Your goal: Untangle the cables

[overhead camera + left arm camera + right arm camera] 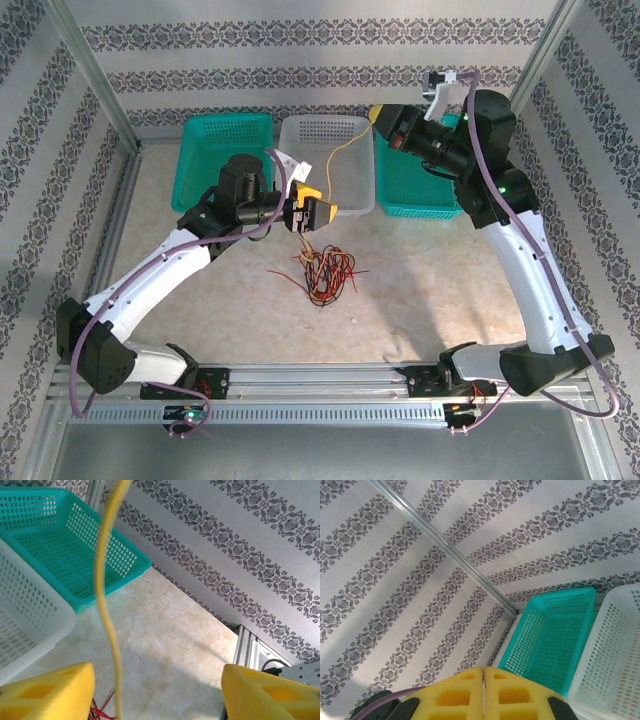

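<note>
Tabletop [420,290]: 1 tangle [322,272]. Right gripper [484,670] clamps yellow cable [102,580]; left gripper [157,675] gapes around it. You pinch, then pull.

Walls [300,40]: covered in pale grey wallpaper, striped with dark floral bands.
Corner posts [95,75]: made of bare aluminium, set at the wall joints.
Table top [430,290]: finished in mottled beige, unevenly lit.
Near edge: closed by a slotted metal rail [320,385].
</note>
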Available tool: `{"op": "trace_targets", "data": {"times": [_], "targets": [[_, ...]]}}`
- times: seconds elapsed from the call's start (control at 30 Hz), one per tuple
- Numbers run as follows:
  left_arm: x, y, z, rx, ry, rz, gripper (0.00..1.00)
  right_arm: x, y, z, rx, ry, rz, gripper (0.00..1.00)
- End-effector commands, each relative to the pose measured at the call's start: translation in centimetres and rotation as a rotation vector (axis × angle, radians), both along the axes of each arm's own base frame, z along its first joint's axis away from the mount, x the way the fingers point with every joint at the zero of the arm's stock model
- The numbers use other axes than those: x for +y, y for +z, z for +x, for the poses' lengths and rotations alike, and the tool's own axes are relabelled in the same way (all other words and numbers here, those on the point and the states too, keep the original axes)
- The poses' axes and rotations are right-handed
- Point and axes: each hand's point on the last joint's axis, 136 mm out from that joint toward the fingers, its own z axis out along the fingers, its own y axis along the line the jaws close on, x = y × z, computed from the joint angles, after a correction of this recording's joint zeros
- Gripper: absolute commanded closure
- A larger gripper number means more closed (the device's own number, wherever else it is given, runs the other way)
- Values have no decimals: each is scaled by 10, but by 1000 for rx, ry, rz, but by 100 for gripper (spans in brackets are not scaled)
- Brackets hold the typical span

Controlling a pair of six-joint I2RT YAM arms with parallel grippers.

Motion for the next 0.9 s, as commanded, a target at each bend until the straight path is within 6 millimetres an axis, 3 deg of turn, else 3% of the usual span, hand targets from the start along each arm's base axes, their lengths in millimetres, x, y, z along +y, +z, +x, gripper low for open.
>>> {"op": "trace_targets", "data": {"times": [0.0,0.27,0.4,0.5,0.57,0.63,0.67,0.77,0.87], "targets": [[-7,7,-11,-45,-53,-34,42,6,27,-6,-70,28,46,100],[-4,-12,-5,-13,-12,-4,72,12,29,-5,-72,44,71,100],[-2,-15,2,-15,28,7,100,12,28,-5,-69,44,74,100],[9,-21,16,-8,128,54,100,8,25,-4,-62,19,59,100],[22,-25,28,-5,207,100,100,-5,9,5,-16,-65,19,68],[44,-28,46,-10,318,144,100,-26,-15,16,62,-155,-16,44],[57,-27,57,-14,378,161,100,-36,-28,20,104,-188,-32,40],[106,-19,93,-8,573,181,100,-66,-73,24,235,-269,-42,43],[145,-6,129,-40,716,206,100,-77,-114,17,325,-277,-52,47]]}}
